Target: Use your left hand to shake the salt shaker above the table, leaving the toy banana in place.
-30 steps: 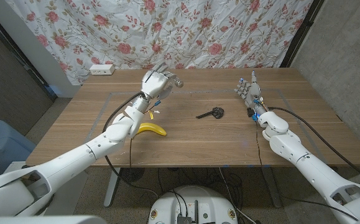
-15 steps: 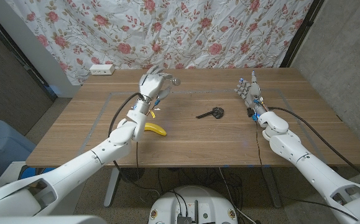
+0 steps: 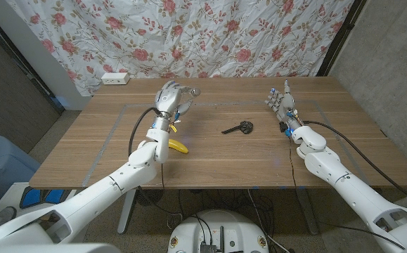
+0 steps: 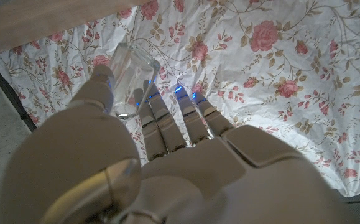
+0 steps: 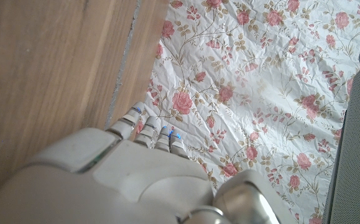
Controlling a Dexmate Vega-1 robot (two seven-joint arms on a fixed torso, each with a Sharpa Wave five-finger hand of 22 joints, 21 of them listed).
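Above wooden table (image 3: 210,151), clear glass salt shaker (image 4: 129,78) in left hand (image 3: 172,95).

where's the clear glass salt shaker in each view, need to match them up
Head view: the clear glass salt shaker is upper centre-left, held in the left hand above the wooden table.
Left wrist view: upper left, between the hand's fingers.
Right wrist view: not in it.
Shared landmark: the rose-patterned curtain.
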